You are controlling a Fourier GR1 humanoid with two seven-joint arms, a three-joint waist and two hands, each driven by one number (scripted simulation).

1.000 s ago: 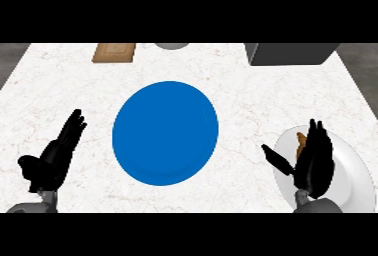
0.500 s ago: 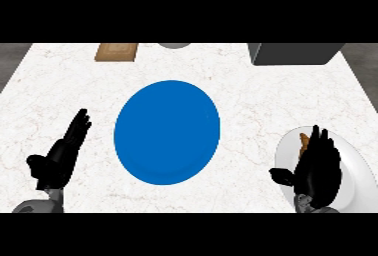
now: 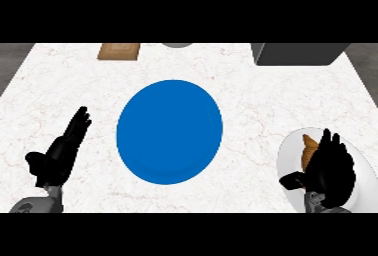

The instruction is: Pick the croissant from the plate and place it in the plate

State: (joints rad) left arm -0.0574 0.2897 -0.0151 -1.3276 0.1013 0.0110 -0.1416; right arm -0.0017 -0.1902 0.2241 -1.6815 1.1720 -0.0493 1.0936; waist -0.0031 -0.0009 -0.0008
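Open right hand [image 3: 331,167] half hides the tan, pointed croissant [image 3: 310,148] on white plate [image 3: 289,155]

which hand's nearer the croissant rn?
Right. The right hand is over the white plate, fingers straight, covering most of the croissant. The left hand is far across the counter, beyond the blue plate.

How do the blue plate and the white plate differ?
The blue plate sits mid-counter, fully visible and bare; the white plate lies at the right, partly hidden under the right hand, and holds the croissant. The blue plate looks larger. Both are round plates lying flat on the counter.
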